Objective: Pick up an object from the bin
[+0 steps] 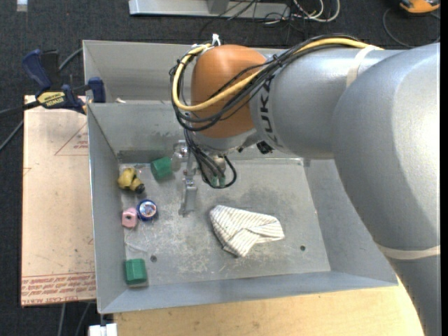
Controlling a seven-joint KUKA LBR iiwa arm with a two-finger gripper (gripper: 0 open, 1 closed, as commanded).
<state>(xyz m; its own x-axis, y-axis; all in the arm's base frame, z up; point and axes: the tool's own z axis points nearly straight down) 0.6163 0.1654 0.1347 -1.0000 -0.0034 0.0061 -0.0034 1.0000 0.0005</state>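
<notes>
1. The arm (336,110) is the biggest thing here by far. It comes in from the right and covers the bin's back right part. Its orange cover (220,93) and a loop of cables (183,89) hang over the back middle.
2. The bin (308,215) is grey metal with sloped walls, and most of its floor is bare and scuffed.
3. A striped cloth (245,231) lies crumpled near the middle of the floor, to the right of the jaws and a bit nearer the front.
4. The jaws point down at the floor left of centre. I honestly can't tell if they're apart or together, and I see nothing between them.
5. A green block (162,168) sits just beside the jaws on their left, toward the back. It's the closest thing, so my guess is that's the pick. The other green block (135,271) is well apart, in the front left corner.
6. A yellow toy (127,180) lies by the left wall.
7. A pink piece (129,219) and a blue round cap (147,210) touch each other, or nearly do, front-left of the jaws.

What could go wrong, as I see it: the jaws look to be over bare metal, so closing here would probably grab nothing. If they come down off-centre on the near block, they could just shove it toward the wall. The cloth is floppy and might slip out of a pinch.
</notes>
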